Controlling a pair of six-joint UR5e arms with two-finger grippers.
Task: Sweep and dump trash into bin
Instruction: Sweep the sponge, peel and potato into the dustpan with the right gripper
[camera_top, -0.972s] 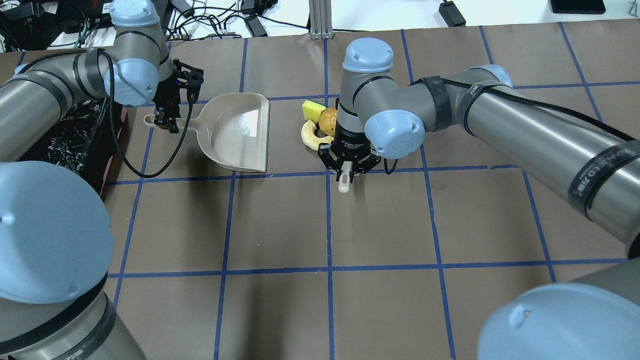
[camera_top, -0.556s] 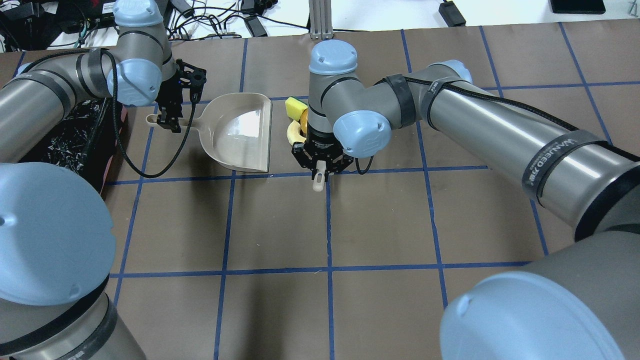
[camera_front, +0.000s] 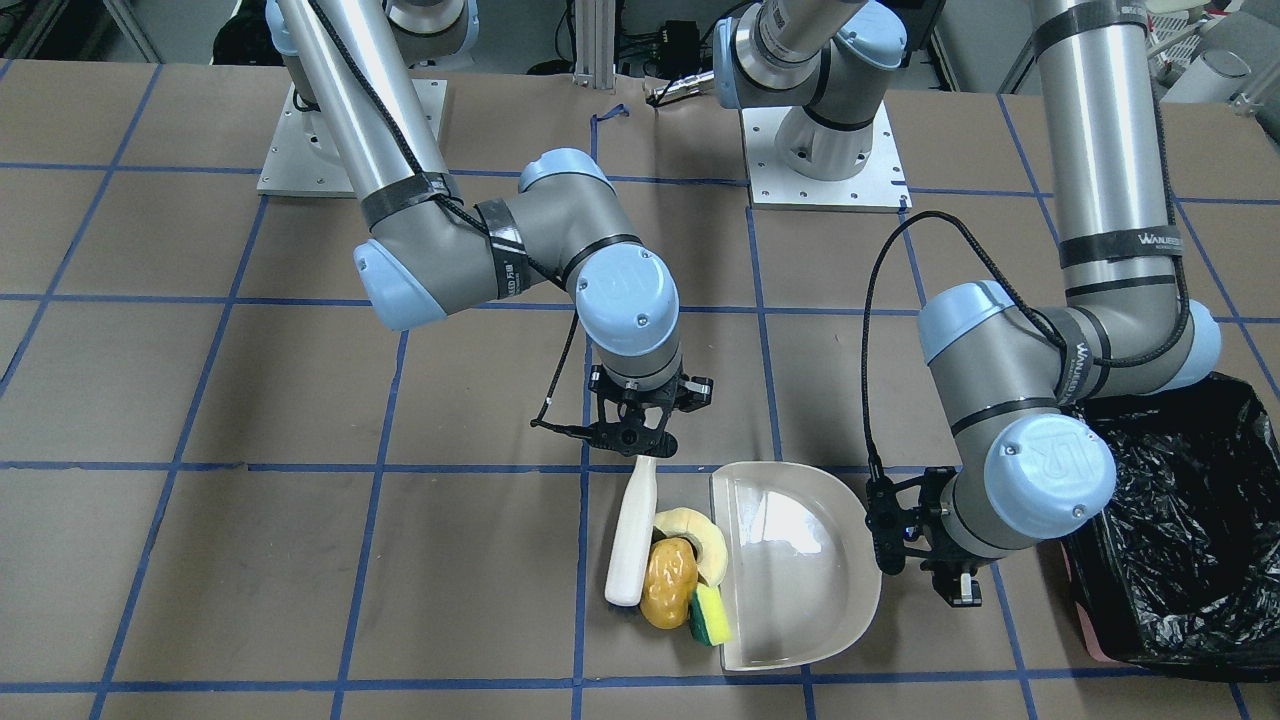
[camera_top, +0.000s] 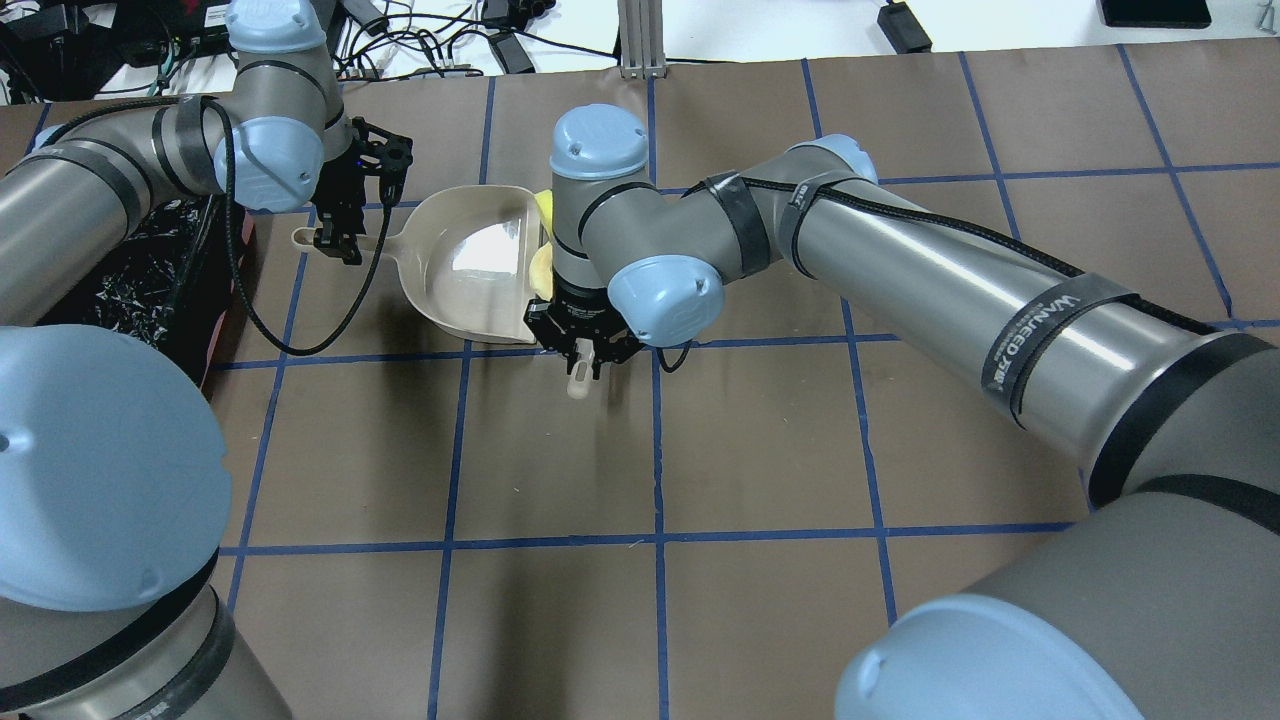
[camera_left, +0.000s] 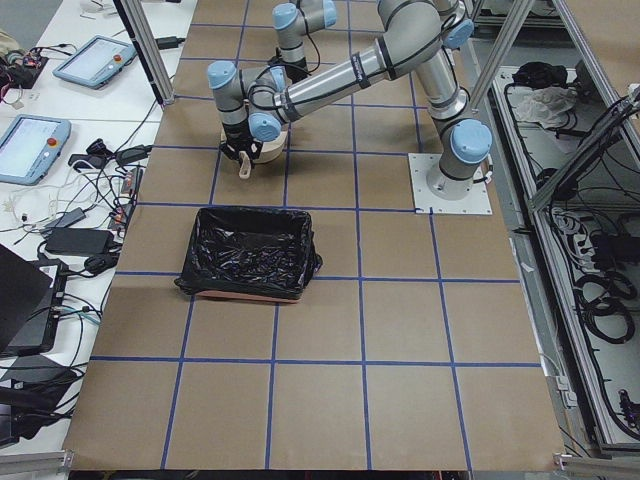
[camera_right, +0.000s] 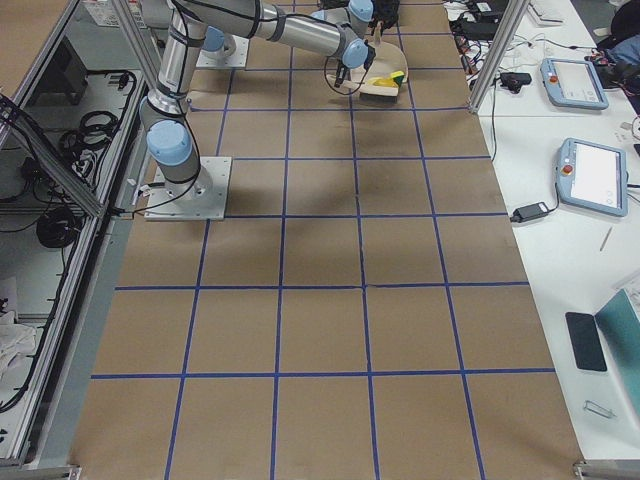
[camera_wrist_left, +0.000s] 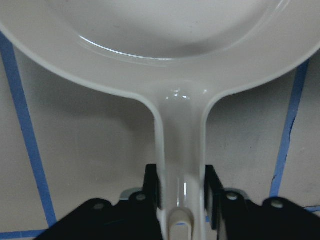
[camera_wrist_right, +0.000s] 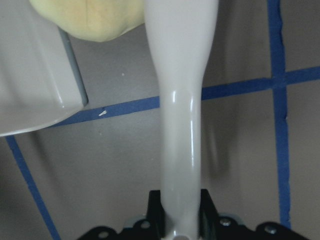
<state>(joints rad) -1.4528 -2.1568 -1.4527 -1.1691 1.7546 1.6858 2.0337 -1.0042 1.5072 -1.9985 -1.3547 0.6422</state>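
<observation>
My right gripper (camera_front: 635, 435) is shut on the handle of a white sweeping tool (camera_front: 630, 540) that lies against the trash. The yellow-orange lump (camera_front: 668, 582), the cream curved piece (camera_front: 695, 535) and the yellow-and-green sponge (camera_front: 708, 613) are bunched at the open mouth of the beige dustpan (camera_front: 795, 565). My left gripper (camera_front: 940, 560) is shut on the dustpan's handle (camera_wrist_left: 180, 165). The black-lined bin (camera_front: 1180, 520) stands beside my left arm. In the overhead view my right wrist (camera_top: 583, 352) hides most of the trash.
The brown table cover (camera_top: 760, 450) carries a grid of blue tape. Cables and power bricks (camera_top: 450, 40) lie beyond the far edge. The two arm bases (camera_front: 820, 150) stand on plates at the robot side.
My right arm has swept leftward with the tool, pushing the three trash items up to the dustpan's mouth. My left gripper and the dustpan have stayed put.
</observation>
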